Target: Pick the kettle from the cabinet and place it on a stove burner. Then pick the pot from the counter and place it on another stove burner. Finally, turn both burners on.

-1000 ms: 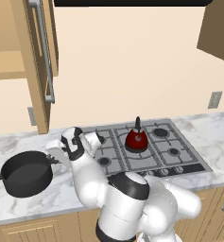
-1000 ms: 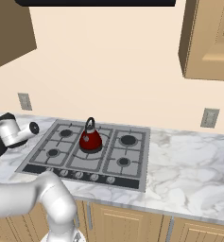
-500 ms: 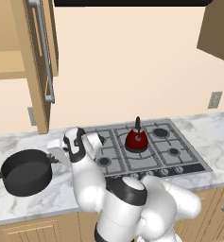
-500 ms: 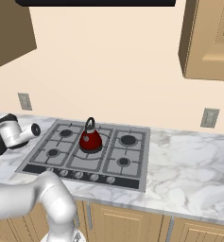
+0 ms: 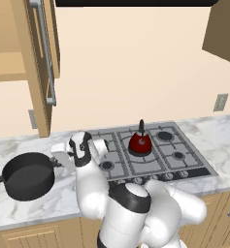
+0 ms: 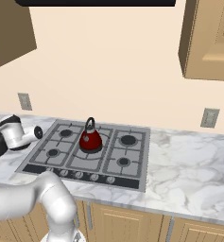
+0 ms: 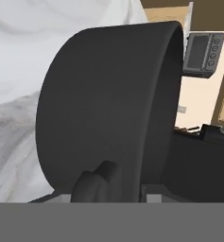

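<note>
Claw: low at the left of the left base view, gripping the right handle of the pot, no closer in than a moment ago. Has crept rightward toward the cooktop over the last second, wrist dipping a little, jaws drawing in slightly. Stands now at a narrow, part-closed gap. Has the pot's handle pinched. In the hand view, black pot wall looms across the middle of the frame, with the pot's dark handle rising at the bottom, between the fingers.

Pot itself: moved slightly with the claw, held just off the marble table at lower left, not tilted.

Kettle: upright on a rear burner near the centre of the cooktop, same place in the earlier frames, well apart from the arm. Reads as the first placement done. Open cabinet hangs at upper left.

Meaning for the task: second pick-up in hand, at the lifting stage. Probably next a carry across to a free burner. Knobs not yet touched, by the look of it. Worth watching: a side-handle grip on a wide pot may let it swing or slip.
</note>
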Controlling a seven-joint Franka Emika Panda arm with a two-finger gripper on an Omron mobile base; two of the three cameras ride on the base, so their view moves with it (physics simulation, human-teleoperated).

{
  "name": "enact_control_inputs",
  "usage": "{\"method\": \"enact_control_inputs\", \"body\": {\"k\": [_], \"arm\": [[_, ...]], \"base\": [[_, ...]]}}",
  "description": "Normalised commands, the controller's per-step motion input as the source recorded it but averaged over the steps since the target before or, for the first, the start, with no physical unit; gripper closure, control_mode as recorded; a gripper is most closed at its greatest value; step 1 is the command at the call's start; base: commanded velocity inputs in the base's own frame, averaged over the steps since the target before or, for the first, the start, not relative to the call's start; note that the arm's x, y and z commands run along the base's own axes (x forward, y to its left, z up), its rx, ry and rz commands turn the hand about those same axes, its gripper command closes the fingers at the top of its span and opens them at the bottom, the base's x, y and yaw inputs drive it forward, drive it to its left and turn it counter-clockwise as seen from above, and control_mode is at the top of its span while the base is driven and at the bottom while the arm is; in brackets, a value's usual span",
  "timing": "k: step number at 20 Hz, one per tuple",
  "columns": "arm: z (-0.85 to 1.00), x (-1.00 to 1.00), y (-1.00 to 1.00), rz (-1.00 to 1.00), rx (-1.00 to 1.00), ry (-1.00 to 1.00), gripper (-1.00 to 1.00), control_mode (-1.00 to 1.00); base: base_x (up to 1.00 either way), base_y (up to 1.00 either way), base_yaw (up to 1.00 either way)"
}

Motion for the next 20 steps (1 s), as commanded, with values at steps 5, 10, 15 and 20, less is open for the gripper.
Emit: {"method": "enact_control_inputs", "body": {"k": [5, 10, 15, 20], "arm": [[0.14, 0.00, -0.10, -0.03, 0.00, 0.00, 1.00, -1.00], [0.11, 0.00, -0.07, -0.04, 0.00, 0.00, 1.00, -1.00], [0.11, 0.00, -0.02, -0.03, 0.00, 0.00, 1.00, -1.00], [0.14, 0.00, 0.00, -0.02, 0.01, 0.00, 1.00, -1.00]], "base": [[0.00, 0.00, 0.00], [0.00, 0.00, 0.00], [0.00, 0.00, 0.00], [0.00, 0.00, 0.00]]}}
